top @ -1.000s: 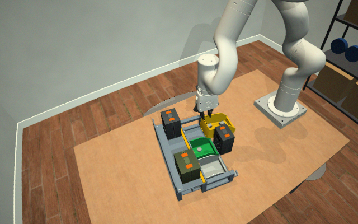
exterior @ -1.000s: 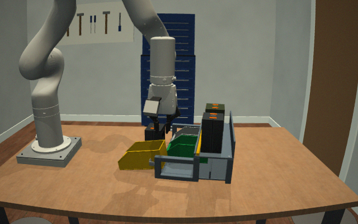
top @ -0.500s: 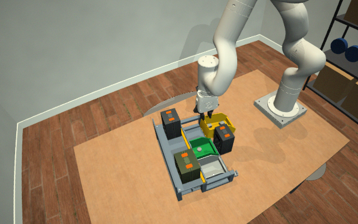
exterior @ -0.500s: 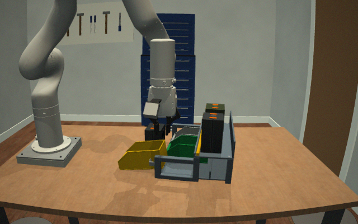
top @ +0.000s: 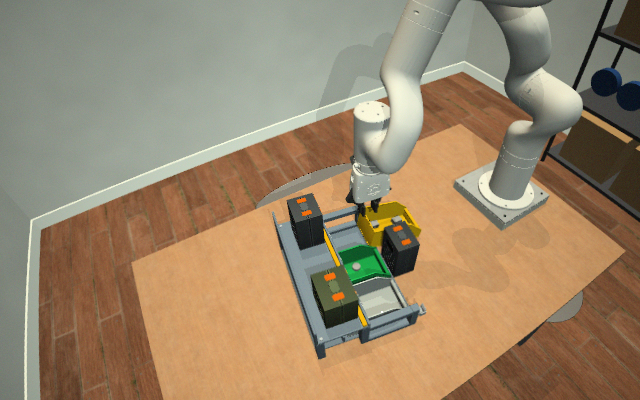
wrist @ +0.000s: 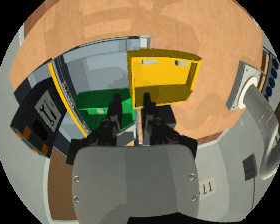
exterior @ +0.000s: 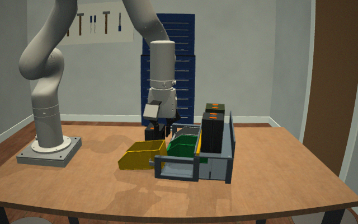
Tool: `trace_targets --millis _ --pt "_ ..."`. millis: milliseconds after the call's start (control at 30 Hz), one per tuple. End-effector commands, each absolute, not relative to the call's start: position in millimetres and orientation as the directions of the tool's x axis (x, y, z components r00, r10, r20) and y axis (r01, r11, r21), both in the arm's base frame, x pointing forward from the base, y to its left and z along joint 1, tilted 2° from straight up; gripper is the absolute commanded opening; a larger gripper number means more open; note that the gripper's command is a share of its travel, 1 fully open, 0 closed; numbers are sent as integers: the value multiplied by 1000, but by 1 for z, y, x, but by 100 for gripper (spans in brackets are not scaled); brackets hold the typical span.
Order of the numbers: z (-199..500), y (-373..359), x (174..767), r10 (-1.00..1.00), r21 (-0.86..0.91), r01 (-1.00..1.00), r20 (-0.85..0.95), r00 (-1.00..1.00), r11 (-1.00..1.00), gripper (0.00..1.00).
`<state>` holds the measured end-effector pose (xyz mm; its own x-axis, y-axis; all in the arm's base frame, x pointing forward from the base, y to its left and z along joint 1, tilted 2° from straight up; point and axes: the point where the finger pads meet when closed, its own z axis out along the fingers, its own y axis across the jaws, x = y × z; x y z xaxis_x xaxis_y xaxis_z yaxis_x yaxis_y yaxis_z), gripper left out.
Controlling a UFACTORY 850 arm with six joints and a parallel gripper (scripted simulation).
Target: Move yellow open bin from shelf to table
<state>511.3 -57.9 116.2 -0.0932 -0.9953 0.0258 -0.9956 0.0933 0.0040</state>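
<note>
The yellow open bin is partly pulled out, its back end still on the front edge of the grey shelf frame. Small grey parts lie inside it. My gripper points straight down over the bin's back wall, near the corner next to the shelf. Its fingers stand a little apart with nothing held between them. Whether the tips reach the wall's rim I cannot tell.
A green bin and a grey bin sit in the shelf. Black boxes and an olive box stand on and beside it. The arm's base is bolted to the table.
</note>
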Motion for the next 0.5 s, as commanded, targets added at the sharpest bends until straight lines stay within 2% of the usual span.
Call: trace_targets --millis 0,467 --pt "110 -58 512 -995 3 -996 26 -93 93 33" --pt "106 -58 512 -995 3 -996 26 -93 93 33"
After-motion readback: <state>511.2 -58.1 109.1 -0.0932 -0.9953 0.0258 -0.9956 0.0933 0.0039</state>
